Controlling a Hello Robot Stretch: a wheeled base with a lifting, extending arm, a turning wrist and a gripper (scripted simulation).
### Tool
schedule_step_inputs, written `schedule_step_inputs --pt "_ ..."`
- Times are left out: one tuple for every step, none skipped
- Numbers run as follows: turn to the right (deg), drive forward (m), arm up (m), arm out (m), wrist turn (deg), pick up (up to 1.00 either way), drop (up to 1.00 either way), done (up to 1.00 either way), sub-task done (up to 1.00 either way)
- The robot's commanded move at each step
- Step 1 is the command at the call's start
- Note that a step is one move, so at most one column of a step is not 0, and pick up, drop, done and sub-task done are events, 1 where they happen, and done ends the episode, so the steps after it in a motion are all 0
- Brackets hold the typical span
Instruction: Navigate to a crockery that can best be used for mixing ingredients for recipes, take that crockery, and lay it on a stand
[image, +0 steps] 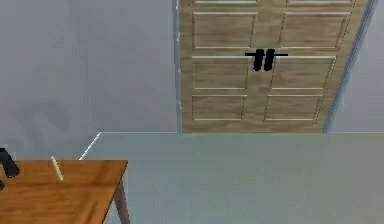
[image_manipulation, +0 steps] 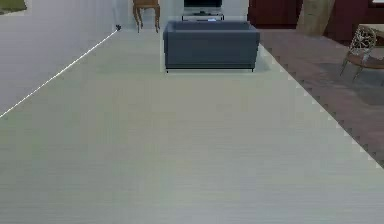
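Observation:
A wooden table (image: 75, 190) fills the lower left corner of the forward view. On it lie a small pale stick-like thing (image: 58, 170) and a dark object (image: 7, 165) cut by the left edge. No bowl-like shape can be made out on it.
A double wooden door (image: 268, 62) with black handles (image: 263, 58) stands ahead in a grey wall. Pale floor lies between. In the arm side view a blue-grey sofa (image_manipulation: 210, 45) stands far out, with a small wooden table (image_manipulation: 146, 12), a TV stand (image_manipulation: 204, 8) and a wicker chair (image_manipulation: 363, 50) beyond.

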Motion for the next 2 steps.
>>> schedule_step_inputs --pt "45.0 0.0 0.0 0.0 0.0 0.0 0.0 0.0 0.0" --pt "45.0 0.0 0.0 0.0 0.0 0.0 0.0 0.0 0.0"
